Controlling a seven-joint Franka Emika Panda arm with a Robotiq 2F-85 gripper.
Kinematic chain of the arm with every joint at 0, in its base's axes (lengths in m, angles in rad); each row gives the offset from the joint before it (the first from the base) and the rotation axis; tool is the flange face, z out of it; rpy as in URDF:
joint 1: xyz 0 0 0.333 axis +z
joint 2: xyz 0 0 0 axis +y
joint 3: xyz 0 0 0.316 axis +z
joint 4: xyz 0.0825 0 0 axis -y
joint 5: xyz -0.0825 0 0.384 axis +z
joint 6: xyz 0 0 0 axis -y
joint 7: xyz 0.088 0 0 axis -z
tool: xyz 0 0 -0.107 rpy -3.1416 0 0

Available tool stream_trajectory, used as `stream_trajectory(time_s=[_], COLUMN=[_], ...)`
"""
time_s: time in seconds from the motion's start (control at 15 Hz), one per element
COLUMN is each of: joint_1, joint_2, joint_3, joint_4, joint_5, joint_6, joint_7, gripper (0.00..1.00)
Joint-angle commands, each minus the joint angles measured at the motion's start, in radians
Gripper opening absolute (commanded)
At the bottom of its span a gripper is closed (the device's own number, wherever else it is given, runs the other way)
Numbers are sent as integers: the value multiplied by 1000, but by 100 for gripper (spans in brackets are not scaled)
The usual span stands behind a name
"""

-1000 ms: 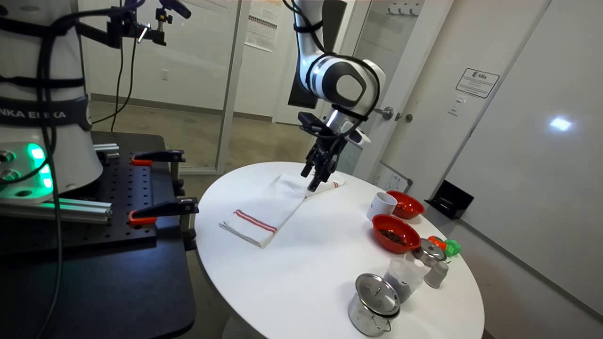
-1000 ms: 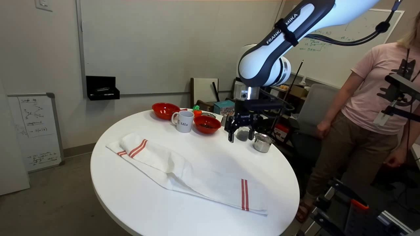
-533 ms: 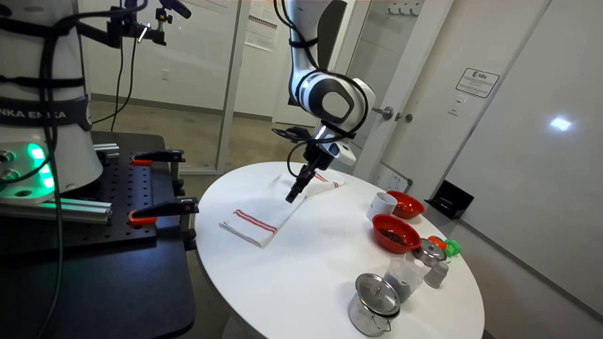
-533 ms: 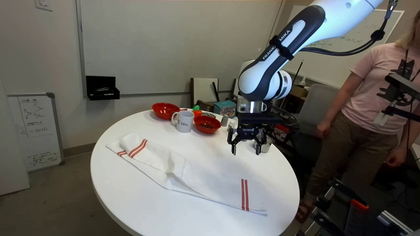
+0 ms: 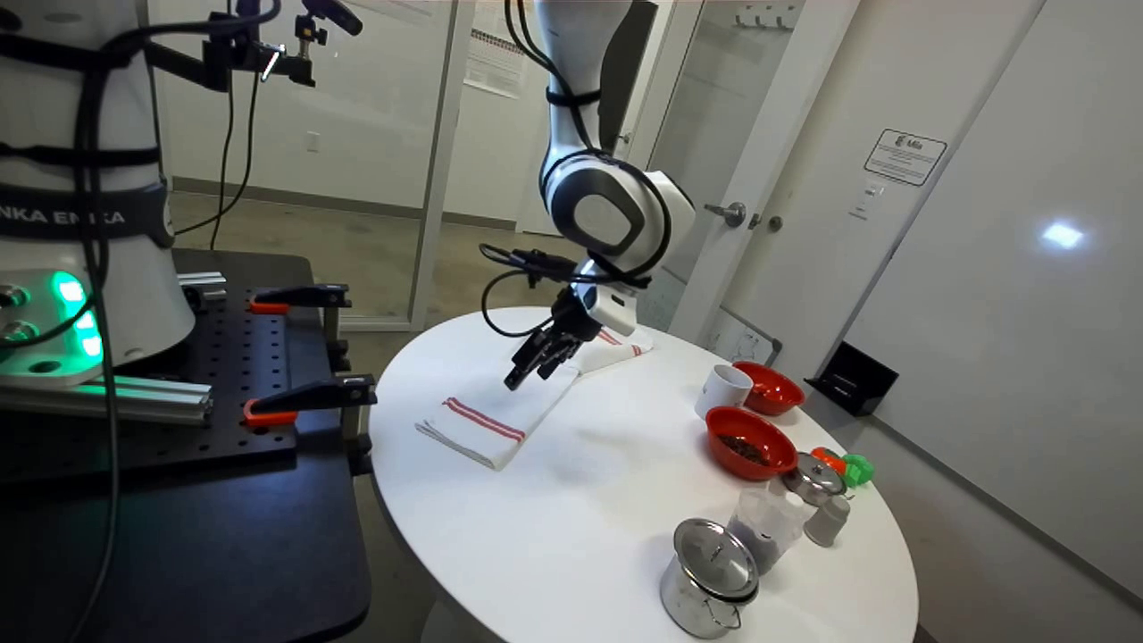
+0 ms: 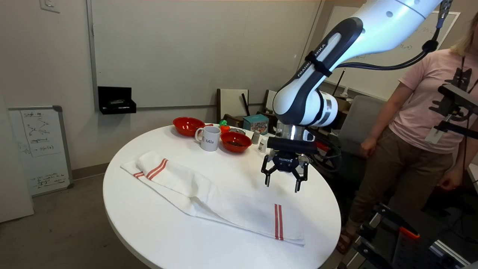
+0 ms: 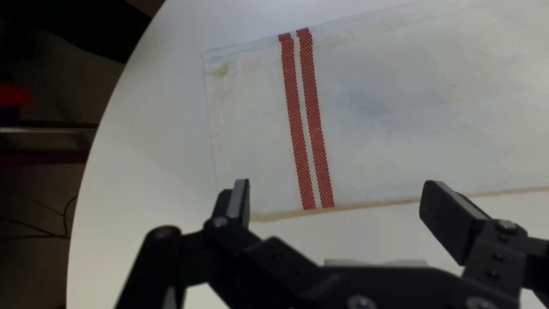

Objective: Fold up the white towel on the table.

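The white towel [image 6: 239, 209] lies as a long strip on the round white table [image 6: 168, 243], its layers laid over each other lengthwise. A pair of red stripes crosses it near each end. Its middle and far part are rumpled, while the end closest to the robot base lies flat. My gripper [image 6: 282, 185] hangs in the air, tilted, by the flat end. In the wrist view the gripper [image 7: 337, 189] is wide open and holds nothing; the towel's striped end [image 7: 257, 116] shows beyond the fingers, its long edge running across between them. Part of the towel [image 5: 482, 424] is hidden behind the arm in an exterior view.
A mug [image 6: 210, 139], two red bowls [image 6: 236, 142] and a lidded metal pot [image 5: 710, 580] stand along the table's far side, with a clear container [image 5: 766, 527] beside the pot. The black bench [image 5: 223, 518] adjoins the table. A person [image 6: 429, 112] stands nearby.
My gripper has come lower and moved along the towel toward its flat striped end on the robot base side, turning and tilting on the way. It has stayed open. The towel has not moved.
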Motion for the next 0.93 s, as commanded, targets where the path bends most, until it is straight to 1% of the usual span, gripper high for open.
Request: stream_trajectory(time_s=[0.0,0.07,0.13,0.33,0.4,0.53,0.67,0.8,0.87], joint_1=[0,36,51,37,37,35,13,-9,-18], joint_2=[-2,3,15,52,64,87,97,93,92], joint_3=[0,-25,-36,-26,-27,-31,-27,-19,-12], joint_4=[-7,-2,8,30,33,31,16,-22,-43], joint_5=[1,-45,-85,-127,-136,-127,-100,-66,-50], joint_6=[11,1,-32,-89,-92,-60,-45,8,55], joint_7=[8,37,32,-10,-11,13,8,-5,-18], gripper=[100,100,100,100,100,100,100,100,100])
